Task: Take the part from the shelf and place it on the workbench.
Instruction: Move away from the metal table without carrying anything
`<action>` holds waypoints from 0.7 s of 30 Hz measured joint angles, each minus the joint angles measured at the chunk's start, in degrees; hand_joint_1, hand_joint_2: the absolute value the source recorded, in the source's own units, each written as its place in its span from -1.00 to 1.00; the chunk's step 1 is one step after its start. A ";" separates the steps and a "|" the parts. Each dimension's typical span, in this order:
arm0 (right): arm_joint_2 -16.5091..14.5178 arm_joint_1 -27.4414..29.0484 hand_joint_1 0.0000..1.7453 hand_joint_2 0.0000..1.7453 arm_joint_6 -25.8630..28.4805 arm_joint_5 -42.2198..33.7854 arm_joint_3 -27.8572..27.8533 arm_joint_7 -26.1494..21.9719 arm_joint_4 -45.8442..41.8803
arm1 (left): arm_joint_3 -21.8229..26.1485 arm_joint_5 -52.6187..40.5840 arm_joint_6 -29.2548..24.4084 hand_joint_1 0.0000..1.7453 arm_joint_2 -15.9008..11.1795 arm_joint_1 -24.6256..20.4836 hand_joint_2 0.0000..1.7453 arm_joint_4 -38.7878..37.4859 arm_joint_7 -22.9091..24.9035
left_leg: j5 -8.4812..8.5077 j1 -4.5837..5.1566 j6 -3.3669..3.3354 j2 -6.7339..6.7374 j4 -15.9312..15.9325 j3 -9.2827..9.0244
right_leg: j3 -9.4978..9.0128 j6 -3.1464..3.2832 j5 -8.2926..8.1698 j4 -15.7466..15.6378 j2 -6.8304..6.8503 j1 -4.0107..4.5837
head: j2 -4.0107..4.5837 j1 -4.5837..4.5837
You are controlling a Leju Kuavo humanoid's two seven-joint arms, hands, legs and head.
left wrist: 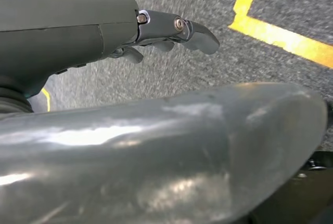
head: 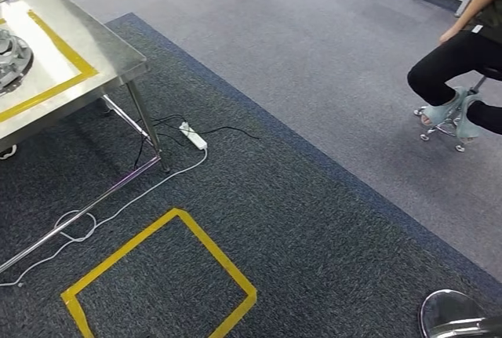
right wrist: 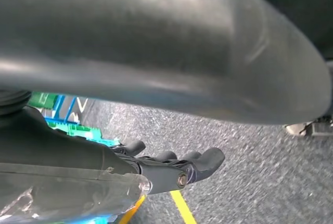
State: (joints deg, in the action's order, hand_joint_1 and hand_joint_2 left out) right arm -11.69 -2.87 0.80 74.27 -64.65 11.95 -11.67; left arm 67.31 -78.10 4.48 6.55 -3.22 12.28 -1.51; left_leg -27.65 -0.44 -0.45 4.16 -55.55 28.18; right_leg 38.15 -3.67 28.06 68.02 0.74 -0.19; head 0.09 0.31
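Lying on the shiny steel desk (head: 89, 36) inside a yellow tape outline (head: 56, 79), at the far left of the head view: a round silver metal part (head: 12, 56), cut off by the picture's edge. Hanging over dark grey carpet (head: 284, 236), left hand (left wrist: 168, 34) with fingers stretched out and slightly apart, holding nothing; right hand (right wrist: 177, 164) likewise extended and unloaded. Marked on the carpet, a yellow tape square (head: 160, 275); nearby, a white power strip (head: 193, 136) with cables, and a seated person (head: 462, 63) on a wheeled stool at far right.
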 joint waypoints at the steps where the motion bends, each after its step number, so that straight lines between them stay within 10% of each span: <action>1: 0.00 -0.04 -1.00 -1.00 0.02 0.10 0.00 0.02 0.00 | 0.01 0.15 0.05 -1.00 -0.01 -0.05 -1.00 0.00 0.00 | -0.15 0.13 0.23 0.63 -0.01 -0.16 | -2.56 0.21 -1.34 -4.20 1.19 0.08 | 0.00 0.02; 3: 0.00 -0.16 -1.00 -1.00 0.05 0.31 0.01 0.02 0.00 | 0.05 0.51 0.26 -1.00 -0.05 -0.15 -1.00 0.00 0.01 | -0.39 0.40 0.84 1.65 -0.05 -0.51 | -5.57 0.93 -2.76 -9.31 2.63 0.27 | 0.00 -0.08; 6: 0.02 -0.11 -1.00 -1.00 0.04 0.47 0.02 0.07 0.00 | 0.08 0.72 0.50 -1.00 -0.04 -0.49 -1.00 0.00 0.12 | -0.58 0.36 1.88 2.55 0.03 -0.83 | -5.38 2.24 -3.02 -9.96 1.38 0.45 | 0.00 -0.17; 8: 0.04 -0.13 -1.00 -1.00 0.03 0.46 0.02 0.11 0.00 | 0.08 0.72 0.52 -1.00 -0.03 -0.61 -1.00 0.00 0.16 | -2.44 0.14 2.49 0.33 -2.18 0.06 | -5.33 3.01 -3.38 -10.39 0.16 0.26 | 0.00 -0.46; 12: 0.08 -0.27 -1.00 -1.00 0.01 0.44 0.02 0.14 0.00 | 0.10 0.67 0.48 -1.00 0.00 -0.28 -1.00 0.00 0.19 | -8.67 0.04 2.70 -3.73 -16.26 7.15 | -5.06 3.58 -3.77 -10.58 -2.79 0.17 | 0.00 -0.90; 14: 0.08 -0.15 -1.00 -1.00 0.03 0.48 0.02 0.14 0.00 | 0.10 0.66 0.43 -1.00 -0.01 -0.09 -1.00 0.00 0.31 | -6.37 -0.03 2.64 -4.03 -15.72 7.54 | -5.09 3.49 -3.85 -10.55 -4.53 0.15 | 0.00 -0.90; 17: 0.08 -0.17 -1.00 -1.00 0.09 0.57 0.02 0.15 0.00 | 0.10 0.65 0.36 -1.00 -0.08 -0.11 -1.00 -0.01 0.54 | -0.13 -0.58 2.59 -7.06 -4.53 3.06 | -4.90 2.87 -3.98 -10.17 -7.05 0.10 | 0.00 -0.94; 21: 0.09 -0.03 -1.00 -1.00 0.21 0.68 0.02 0.25 0.00 | 0.10 0.55 0.34 -1.00 0.00 -0.28 -1.00 -0.02 0.75 | 0.58 -0.62 1.69 -7.73 -0.84 1.71 | -3.66 1.53 -4.38 -10.00 -9.15 -0.07 | 0.00 -0.98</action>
State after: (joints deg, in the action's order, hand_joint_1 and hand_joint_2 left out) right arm -11.60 -2.89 1.02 74.95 -64.63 12.19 -11.67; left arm 67.41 -77.55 4.81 6.55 -3.50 12.26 -0.76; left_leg -27.07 -1.06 1.24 -3.57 -56.39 29.90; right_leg 34.49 -2.14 23.68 58.02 -8.41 -0.26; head 0.09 -0.67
